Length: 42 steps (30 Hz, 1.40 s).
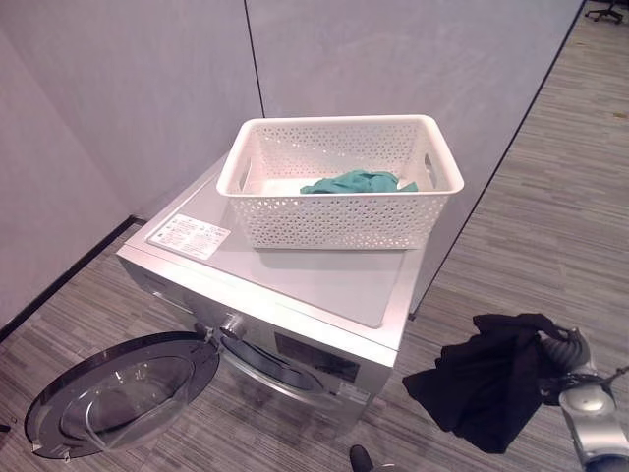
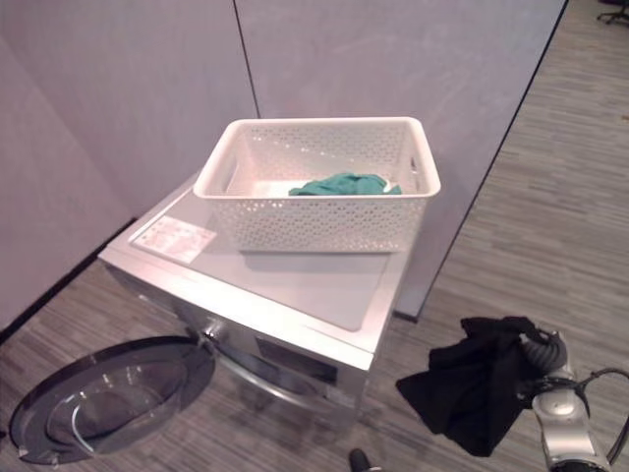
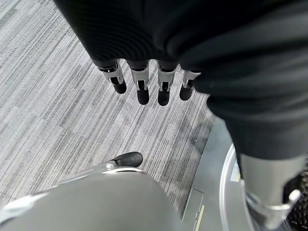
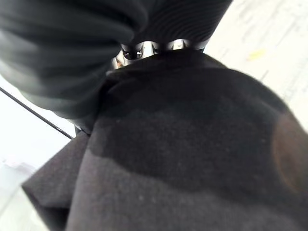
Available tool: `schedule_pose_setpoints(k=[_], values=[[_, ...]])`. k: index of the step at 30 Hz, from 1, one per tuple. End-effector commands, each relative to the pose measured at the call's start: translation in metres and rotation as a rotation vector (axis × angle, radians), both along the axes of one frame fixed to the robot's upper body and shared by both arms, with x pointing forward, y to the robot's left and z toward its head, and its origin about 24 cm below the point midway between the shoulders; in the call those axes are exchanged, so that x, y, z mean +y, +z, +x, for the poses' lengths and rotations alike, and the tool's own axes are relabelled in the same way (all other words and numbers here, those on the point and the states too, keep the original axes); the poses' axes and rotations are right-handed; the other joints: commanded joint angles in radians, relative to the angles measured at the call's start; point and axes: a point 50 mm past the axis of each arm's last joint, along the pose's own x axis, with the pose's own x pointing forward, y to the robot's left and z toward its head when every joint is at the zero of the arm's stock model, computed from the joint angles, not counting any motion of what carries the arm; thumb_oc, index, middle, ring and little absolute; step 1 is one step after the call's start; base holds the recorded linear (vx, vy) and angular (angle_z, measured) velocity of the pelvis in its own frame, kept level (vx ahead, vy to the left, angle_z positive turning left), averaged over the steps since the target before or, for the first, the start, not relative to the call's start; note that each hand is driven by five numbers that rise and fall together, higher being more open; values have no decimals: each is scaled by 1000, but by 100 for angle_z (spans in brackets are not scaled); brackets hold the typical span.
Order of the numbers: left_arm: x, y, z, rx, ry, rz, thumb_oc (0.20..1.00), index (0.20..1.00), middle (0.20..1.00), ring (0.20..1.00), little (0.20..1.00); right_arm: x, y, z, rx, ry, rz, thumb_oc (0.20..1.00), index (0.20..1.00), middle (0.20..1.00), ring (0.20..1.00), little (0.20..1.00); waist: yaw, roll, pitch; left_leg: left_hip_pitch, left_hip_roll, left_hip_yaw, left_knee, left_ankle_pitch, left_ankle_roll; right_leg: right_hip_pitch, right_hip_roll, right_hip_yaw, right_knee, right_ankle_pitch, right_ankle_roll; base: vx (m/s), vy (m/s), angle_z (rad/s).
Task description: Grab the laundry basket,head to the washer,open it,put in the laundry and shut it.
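A white perforated basket (image 1: 339,182) sits on top of the silver washer (image 1: 295,285), toward its back, near the grey partition (image 1: 393,59). Inside the basket lies a teal cloth (image 1: 356,182), resting on the bottom toward the right side. A white label (image 1: 189,236) is stuck on the washer's top at the front left corner, just beside the basket.

The washer's round door (image 1: 118,393) is swung fully open to the left, its glass bowl facing up over the striped grey carpet (image 1: 531,226).

The right hand (image 2: 541,356) is low on the right, beside the washer's front right corner, holding a black garment (image 2: 472,383) that hangs in a bunch clear of the washer. In the right wrist view the garment (image 4: 192,159) covers nearly everything past the wrist cover; the fingers (image 4: 144,48) curl into the cloth at its upper edge, gripping it.

The left hand (image 3: 144,79) shows in its own wrist view, above the carpet, fingers straight and relaxed, pointing down and holding nothing. The rim of the washer's drum opening shows beside it.
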Motion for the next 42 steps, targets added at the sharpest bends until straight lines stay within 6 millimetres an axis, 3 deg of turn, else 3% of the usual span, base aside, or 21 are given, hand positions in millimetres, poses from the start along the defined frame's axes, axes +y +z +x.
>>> schedule_pose_setpoints(k=[1, 10, 11, 14, 16, 18, 19, 23, 28, 29, 30, 31, 32, 36, 37, 42], values=[[11, 4, 13, -20, -45, 49, 1000, 1000, 1000, 1000, 1000, -4, 25, 20, -136, 11, -24, 200, 200, 200, 200, 200, 16, -84, -42, 81, 12, -18, 25, -125, 13, -11, -91, -16, 24, -53, 71, -68, 41, -1], [10, 10, 44, -118, -116, 70, 1000, 1000, 1000, 1000, 1000, 18, 32, 42, -197, 93, 16, 200, 200, 200, 200, 200, 15, -120, 5, 13, -33, 19, 168, -209, 56, -73, -116, 36, 39, -11, 107, -115, 80, -20], [4, 12, 56, -153, -174, 66, 1000, 1000, 1000, 1000, 1000, 24, 33, 48, -208, 106, 25, 200, 200, 200, 200, 200, 15, -124, 25, 0, -60, 20, 177, -223, 76, -99, -136, 37, 55, 3, 127, -147, 158, -9], [0, 18, 77, -215, -216, 79, 1000, 1000, 1000, 1000, 1000, 37, 33, 57, -232, 134, 50, 200, 200, 200, 200, 200, 13, -123, 71, -11, -80, 27, 177, -218, 89, -159, -157, -2, 132, 29, 148, -207, 121, -16], [1, 25, 94, -267, -219, 94, 1000, 1000, 1000, 1000, 1000, 43, 35, 63, -255, 145, 58, 200, 200, 200, 200, 200, 32, -102, 113, -25, -70, 43, 181, -205, 91, -176, -179, -138, 211, -18, 121, -243, 70, -19], [4, 27, 97, -283, -213, 102, 1000, 1000, 1000, 1000, 1000, 47, 32, 63, -258, 150, 71, 200, 200, 200, 200, 200, 39, -91, 120, -41, -63, 48, 176, -173, 94, -157, -184, -217, 293, -73, 89, -171, 35, -30], [4, 27, 97, -283, -213, 102, 1000, 1000, 1000, 1000, 1000, 47, 32, 63, -258, 150, 71, 200, 200, 200, 200, 200, 38, -91, 119, -42, -64, 48, 175, -173, 94, -158, -184, -217, 292, -73, 89, -99, 23, -12], [9, 25, 87, -260, -223, 107, 1000, 1000, 1000, 1000, 1000, 47, 11, 42, -216, 117, 128, 200, 200, 200, 200, 200, 73, -85, 75, -80, -60, 33, 142, -111, 95, -49, -118, -246, 402, -206, 49, -118, -31, 10], [6, 24, 86, -265, -246, 93, 1000, 1000, 1000, 1000, 1000, 48, 2, 33, -200, 107, 158, 200, 200, 200, 200, 200, 106, -113, 36, -139, -69, 37, 138, -69, 81, 43, -81, -260, 341, -222, 42, -132, -101, 21], [5, 26, 90, -280, -264, 96, 1000, 1000, 1000, 1000, 1000, 49, 1, 32, -202, 110, 165, 200, 200, 200, 200, 200, 114, -124, 33, -165, -69, 39, 143, -57, 76, 58, -68, -254, 323, -239, 33, -279, -174, 6], [0, 32, 103, -329, -323, 101, 1000, 1000, 1000, 1000, 1000, 55, 4, 36, -221, 135, 173, 200, 200, 200, 200, 200, 129, -148, 45, -226, -60, 43, 167, -27, 65, 82, -43, -241, 269, -280, -1, -281, -177, 10], [0, 32, 103, -329, -323, 102, 1000, 1000, 1000, 1000, 1000, 55, 4, 36, -221, 134, 174, 200, 200, 200, 200, 200, 130, -148, 44, -229, -59, 43, 171, -28, 64, 82, -42, -241, 266, -279, -2, -430, -259, 18], [-6, 39, 120, -391, -384, 111, 1000, 1000, 1000, 1000, 1000, 61, 9, 41, -248, 165, 173, 200, 200, 200, 200, 200, 142, -156, 67, -288, -46, 41, 186, 19, 46, 77, -13, -240, 220, -302, -33, -345, -199, 4], [-27, 69, 167, -587, -564, 156, 1000, 1000, 1000, 1000, 1000, 63, 22, 46, -297, 216, 161, 200, 200, 200, 200, 200, 140, -146, 120, -366, -22, 2, 171, 110, -4, 48, 28, -274, 184, -304, -54, -361, -184, 26], [-34, 90, 191, -699, -633, 192, 1000, 1000, 1000, 1000, 1000, 67, 33, 53, -339, 255, 154, 200, 200, 200, 200, 200, 140, -148, 161, -392, -18, -65, 190, 109, -39, 8, 27, -283, 205, -299, -56, -420, -116, 50], [-38, 146, 218, -988, -810, 286, 1000, 1000, 1000, 1000, 1000, 89, 45, 65, -413, 370, 219, 200, 200, 200, 200, 200, 130, -190, 175, -302, 47, -297, 261, -1, -37, -92, -21, -253, 238, -247, -35, -188, 3, -4]])
